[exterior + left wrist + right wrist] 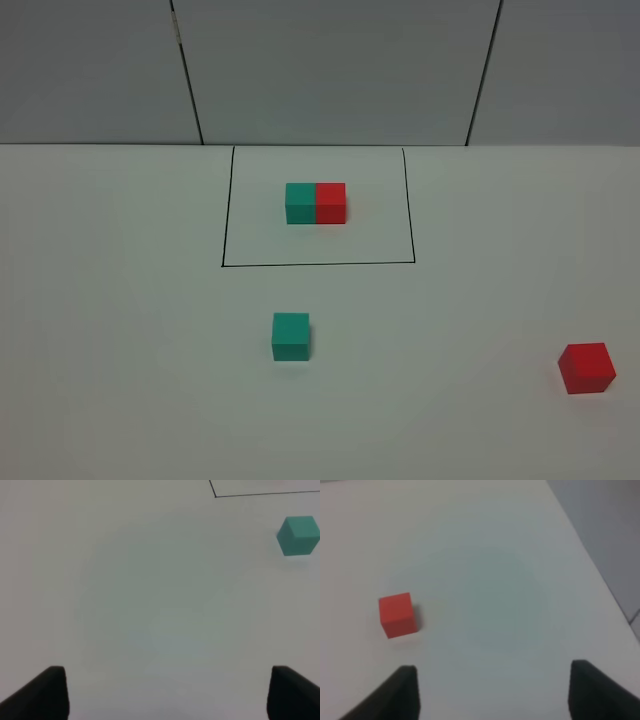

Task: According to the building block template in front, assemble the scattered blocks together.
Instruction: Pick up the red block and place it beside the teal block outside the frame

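The building block template (pixel 315 203) (a small bar, teal-green half on the left and red half on the right in the high view) rests on the white worktop (pixel 120 300) inside a thin black drawn rectangle (pixel 318 265). The loose matte teal-green cube (pixel 291 336) sits outside that frame, nearer the camera than the template and slightly to its left. The loose matte red cube (pixel 586 367) lies well apart from the template, nearer and far to its right. The left pincer (pixel 167 690) is spread wide and grips nothing. The right pincer (pixel 495 685) is likewise spread, with nothing between its tips. Grey wall panels (pixel 330 70) stand behind the template.
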